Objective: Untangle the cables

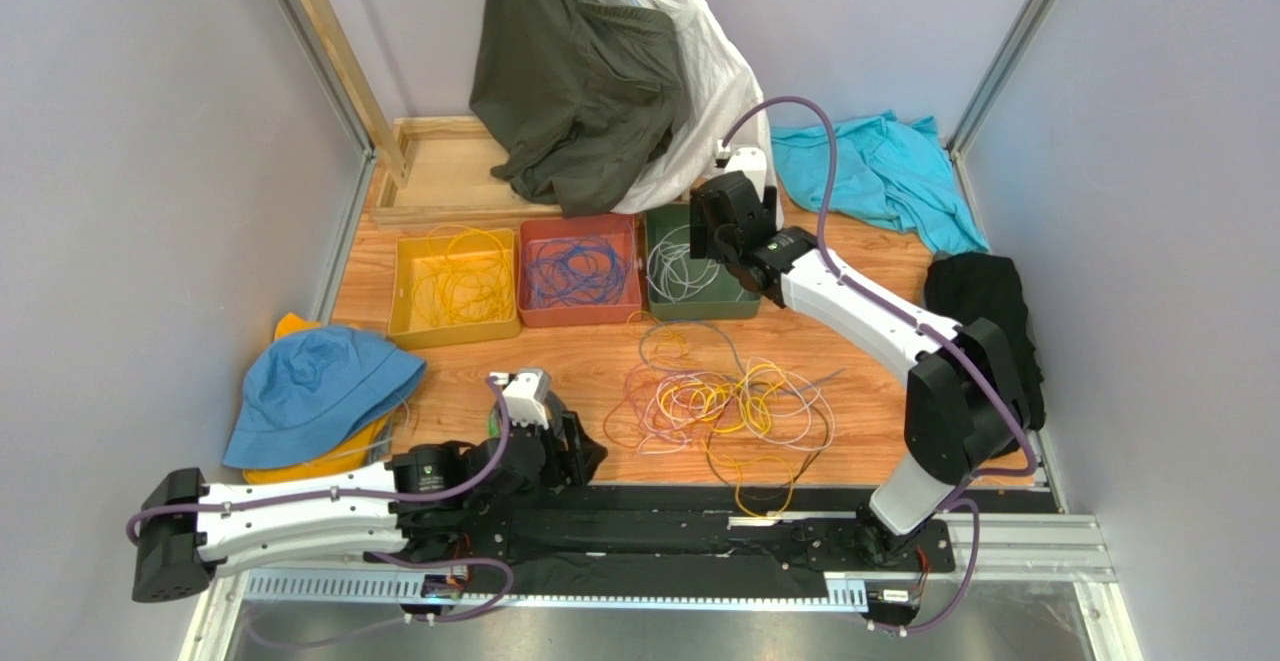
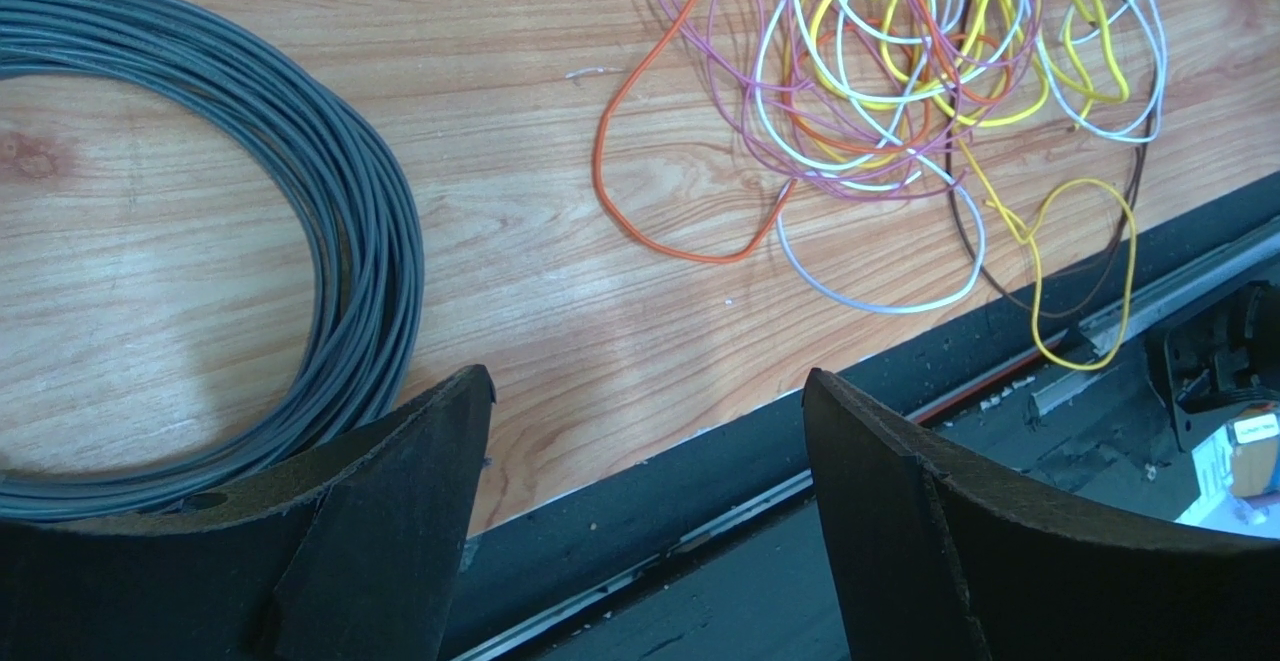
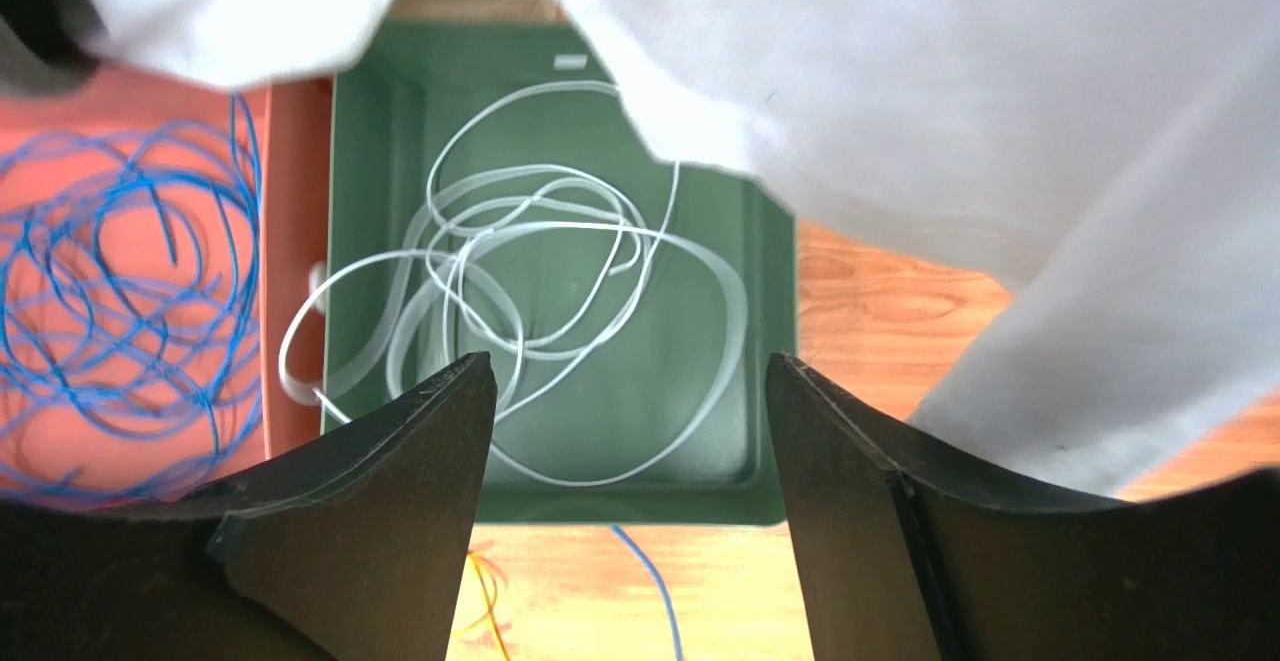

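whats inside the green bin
Loose loops of white cable lie inside the green bin. A white garment covers its far right corner, so that part is unseen.

White arms (image 1: 864, 313), black fingers (image 2: 391, 519) (purple hoses (image 1: 790, 100))

Bright, even, diffuse light in the top view, and the pale grey side walls (image 1: 135, 166) carry no hard shadows. In the left wrist view the light wooden tabletop (image 2: 526, 286) is crisp, and the thin looping cables (image 2: 902, 76) in yellow, white, purple and orange are sharp-edged. In the right wrist view the hanging white cloth (image 3: 932, 91) is close to the lens, blurred and nearly washed out. The dark green plastic tray (image 3: 706, 451) beyond it is in focus.
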